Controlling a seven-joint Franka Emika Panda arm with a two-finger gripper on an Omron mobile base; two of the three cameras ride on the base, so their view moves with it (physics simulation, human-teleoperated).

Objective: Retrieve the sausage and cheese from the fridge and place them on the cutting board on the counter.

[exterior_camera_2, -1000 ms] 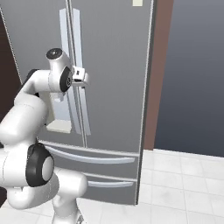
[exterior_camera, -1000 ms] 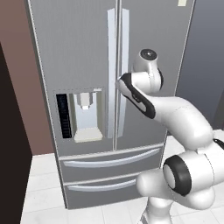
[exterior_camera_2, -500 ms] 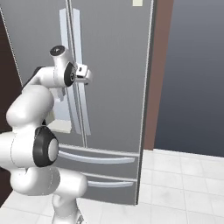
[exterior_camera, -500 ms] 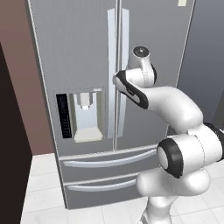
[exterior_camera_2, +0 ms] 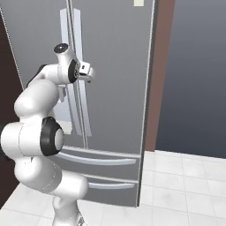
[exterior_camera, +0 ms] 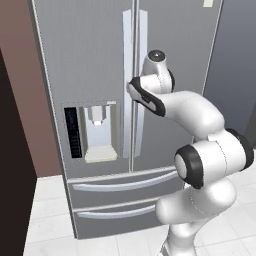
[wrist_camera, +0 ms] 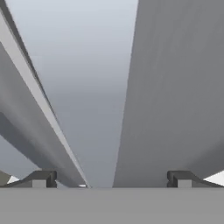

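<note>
Where the floor (exterior_camera_2: 185, 185) shows, it is pale tile, and on it stands the fridge (exterior_camera: 100, 60), grey steel, both upper doors shut and the two bottom drawers (exterior_camera: 120, 182) closed. A reddish-brown wall (exterior_camera: 25, 75) lies left of it in the left base view, with a dark panel nearer on that side; in the right base view a brown strip and a blue-grey wall (exterior_camera_2: 194, 75) lie to its right. The left base view gives the water dispenser (exterior_camera: 95, 132) in the left door and the paired long handles (exterior_camera: 135, 75) at the centre seam; the right base view hides the dispenser behind the arm but shows the gripper (exterior_camera_2: 88, 74) up against the right door, just beside the handles. The hand view looks close along the door face, a pale handle (wrist_camera: 105, 100) running between the two fingertips (wrist_camera: 41, 179), which stand wide apart, gripping nothing.
</note>
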